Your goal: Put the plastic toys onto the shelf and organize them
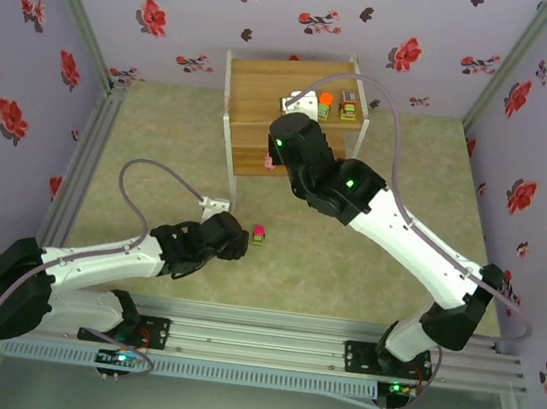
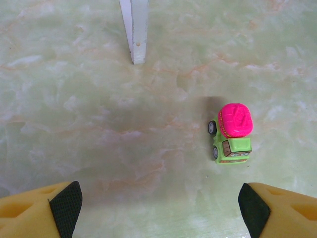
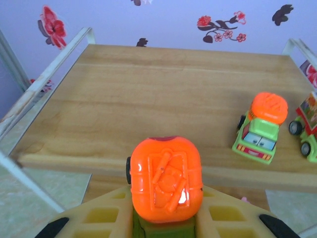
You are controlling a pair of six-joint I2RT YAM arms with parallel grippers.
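Magenta-topped toy [image 2: 232, 134] points cab-first toward left jaws.

Yellow-green toys: four. Magenta-topped toy [image 2: 233, 134]: one. Orange-topped: two, near orange toy [image 3: 166, 178] at bottom centre, far orange toy [image 3: 261, 129] at right. Red-sided toy [image 3: 307, 129], right edge: one. Pink toy [image 1: 270, 162]: one visible. Shelf [image 1: 270, 78]: one, two boards.

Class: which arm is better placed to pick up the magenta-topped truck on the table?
Left. The left end effector is open, with the magenta-topped truck just ahead. The right end effector is shut on an orange-topped truck over the shelf.
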